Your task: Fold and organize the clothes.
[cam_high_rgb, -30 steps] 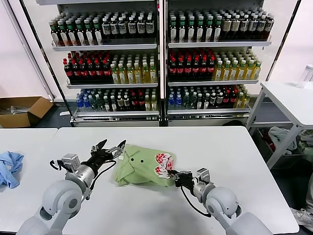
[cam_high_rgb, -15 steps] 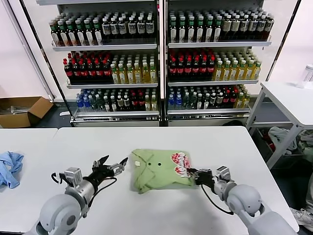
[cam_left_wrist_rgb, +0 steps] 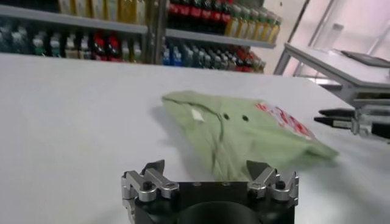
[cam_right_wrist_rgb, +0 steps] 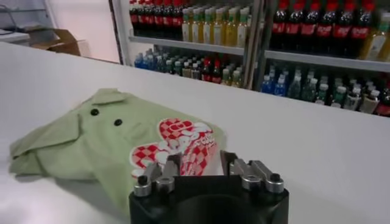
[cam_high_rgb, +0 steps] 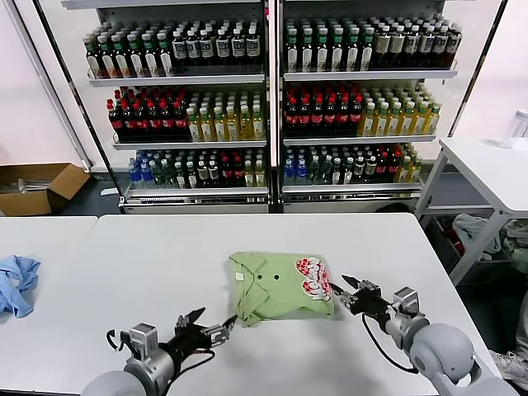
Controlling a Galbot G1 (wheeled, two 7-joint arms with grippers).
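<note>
Green polo shirt (cam_high_rgb: pixel 280 286): folded bundle, mid white surface (cam_high_rgb: pixel 148 256). Right hand (cam_high_rgb: pixel 353 292): spread, empty, just beside graphic edge. Left hand (cam_high_rgb: pixel 210 328): spread, empty, near. Risk: a finger snagging loose fabric, springing the fold open.

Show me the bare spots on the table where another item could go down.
The table is bare left of the shirt, out to the blue cloth, and behind the shirt to the far edge. It is crowded in front: the left pincer sits near the shirt's front-left corner, the right pincer just beside its right edge.
</note>
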